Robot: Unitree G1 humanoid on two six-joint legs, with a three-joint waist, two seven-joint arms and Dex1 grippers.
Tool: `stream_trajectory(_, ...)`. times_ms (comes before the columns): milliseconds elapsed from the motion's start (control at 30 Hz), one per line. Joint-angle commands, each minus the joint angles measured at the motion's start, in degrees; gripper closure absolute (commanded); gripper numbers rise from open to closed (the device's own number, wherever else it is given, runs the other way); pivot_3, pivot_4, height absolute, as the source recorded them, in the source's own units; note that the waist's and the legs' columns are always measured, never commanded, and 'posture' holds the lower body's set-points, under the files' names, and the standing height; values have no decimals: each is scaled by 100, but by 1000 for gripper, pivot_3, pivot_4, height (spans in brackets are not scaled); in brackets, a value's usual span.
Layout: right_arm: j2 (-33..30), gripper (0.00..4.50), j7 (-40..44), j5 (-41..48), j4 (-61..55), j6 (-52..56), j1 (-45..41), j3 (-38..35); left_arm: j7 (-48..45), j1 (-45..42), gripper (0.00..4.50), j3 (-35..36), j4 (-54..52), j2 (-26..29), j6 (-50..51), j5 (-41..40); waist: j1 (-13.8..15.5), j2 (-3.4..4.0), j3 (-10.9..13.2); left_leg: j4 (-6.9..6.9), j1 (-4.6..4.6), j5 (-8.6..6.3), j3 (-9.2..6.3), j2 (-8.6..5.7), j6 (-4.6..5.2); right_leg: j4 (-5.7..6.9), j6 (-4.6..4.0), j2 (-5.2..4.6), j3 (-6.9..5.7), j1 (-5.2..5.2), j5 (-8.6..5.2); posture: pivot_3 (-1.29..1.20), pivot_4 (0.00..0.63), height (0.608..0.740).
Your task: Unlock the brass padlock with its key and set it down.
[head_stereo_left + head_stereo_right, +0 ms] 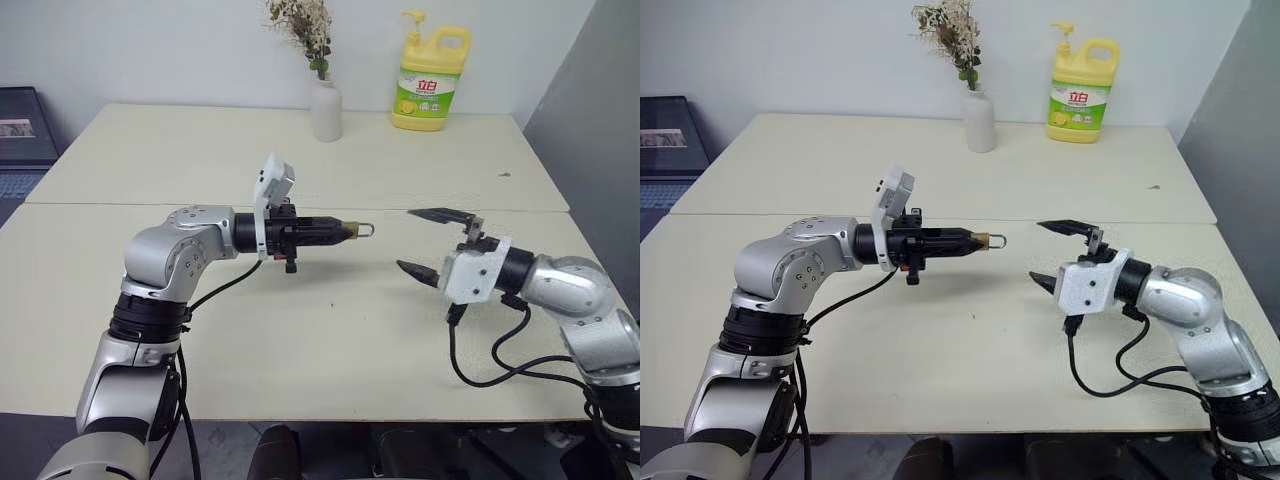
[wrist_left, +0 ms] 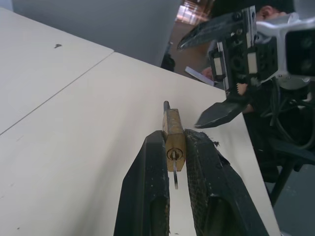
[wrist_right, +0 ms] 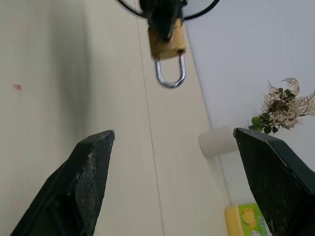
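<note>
Bright even indoor light, soft faint shadows on the table (image 1: 330,340) (no harsh glare), head views sharp.

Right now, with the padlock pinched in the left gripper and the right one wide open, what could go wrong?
1. The brass padlock sits at the very tips of the left gripper, held above the table; a nudge could knock it loose.
2. The key hangs from the keyhole unsupported and might slip out.
3. The open right gripper has a tiny target; its fingers could hit the shackle instead.

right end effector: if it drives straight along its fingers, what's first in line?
Likely the padlock pinched in the left end effector, shackle end first. The right end effector is open, with bare table between; exact alignment is hard to judge.
</note>
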Motion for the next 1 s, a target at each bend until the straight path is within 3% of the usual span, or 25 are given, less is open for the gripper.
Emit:
stream_trajectory(33,95,981,91,797,-608,700,-304,-126,-207,-249,4328,128,21,106,-108,-50,-9,0,0,0,0,0,-3,0,0,1,2,1,-1,0,-1,0,150,740)
stream_trajectory(367,413,4487,202,897,-265,1075,-881,352,-402,-325,4328,118,-172,124,14,-136,-4,0,0,1,-1,0,-3,-1,1,1,7,1,-1,0,-5,0,150,740)
stream_trajectory(1000,447,4500,497,555,715,319,-1195,601,-492,-53,4328,62,-637,318,2,-204,4,1,1,1,-3,0,-5,0,1,-1,4,1,-4,0,-6,0,150,740)
